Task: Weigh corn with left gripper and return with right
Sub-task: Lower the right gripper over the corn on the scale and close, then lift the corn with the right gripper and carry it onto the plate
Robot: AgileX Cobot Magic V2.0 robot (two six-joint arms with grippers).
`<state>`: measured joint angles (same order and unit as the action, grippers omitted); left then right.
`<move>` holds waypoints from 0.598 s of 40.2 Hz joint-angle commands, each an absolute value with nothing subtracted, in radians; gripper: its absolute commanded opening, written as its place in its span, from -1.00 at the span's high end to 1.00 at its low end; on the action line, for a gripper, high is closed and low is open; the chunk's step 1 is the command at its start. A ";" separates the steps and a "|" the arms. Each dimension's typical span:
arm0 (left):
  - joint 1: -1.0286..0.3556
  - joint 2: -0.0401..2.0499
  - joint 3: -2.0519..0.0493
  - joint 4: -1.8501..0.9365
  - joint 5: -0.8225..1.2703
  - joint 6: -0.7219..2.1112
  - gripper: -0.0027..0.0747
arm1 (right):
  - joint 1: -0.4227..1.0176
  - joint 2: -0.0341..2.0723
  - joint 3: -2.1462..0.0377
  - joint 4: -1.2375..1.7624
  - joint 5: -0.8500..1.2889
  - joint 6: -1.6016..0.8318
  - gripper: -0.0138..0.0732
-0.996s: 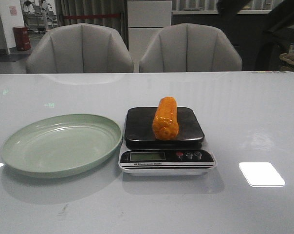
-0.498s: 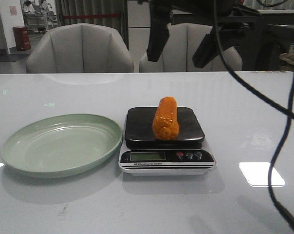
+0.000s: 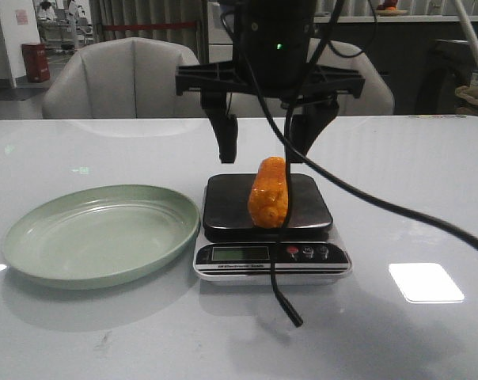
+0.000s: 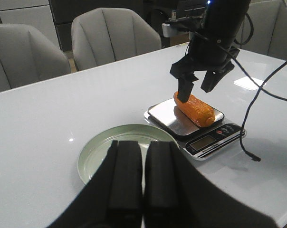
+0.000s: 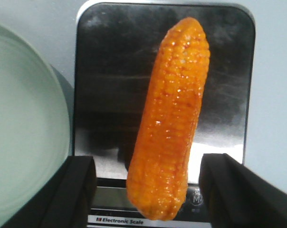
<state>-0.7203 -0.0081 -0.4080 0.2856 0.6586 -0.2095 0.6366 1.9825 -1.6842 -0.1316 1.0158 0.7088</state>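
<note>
While the corn (image 3: 269, 192) lies on the scale (image 3: 268, 228) at frame centre, long axis running toward the camera, the right gripper (image 3: 271, 146) hangs directly above it, fingers spread wide and empty, straddling its width; the left gripper (image 4: 142, 187), closed on nothing, sits well apart.

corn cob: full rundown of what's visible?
The corn is one glossy orange-yellow cob with rows of kernels and blunt ends. It lies flat on the dark platform of the scale, lengthwise front to back, its near end reaching the platform's front edge. The right gripper hangs open above it, a finger on each side, not touching. Nothing but the scale touches it.
</note>
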 commanded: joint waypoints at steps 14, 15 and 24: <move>-0.722 -0.024 -0.431 0.291 0.574 -0.214 0.62 | 0.632 2.038 -1.722 -0.146 1.041 0.736 -0.50; -0.722 -0.024 -0.431 0.291 0.574 -0.214 0.62 | 0.632 2.040 -1.722 -0.145 1.041 0.736 -0.46; -0.722 -0.024 -0.431 0.291 0.574 -0.214 0.62 | 0.627 2.043 -1.766 -0.056 1.027 0.735 0.29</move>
<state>-0.7203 -0.0081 -0.4080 0.2856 0.6586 -0.2095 0.6343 2.1007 -1.7112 -0.0827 1.0473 0.7323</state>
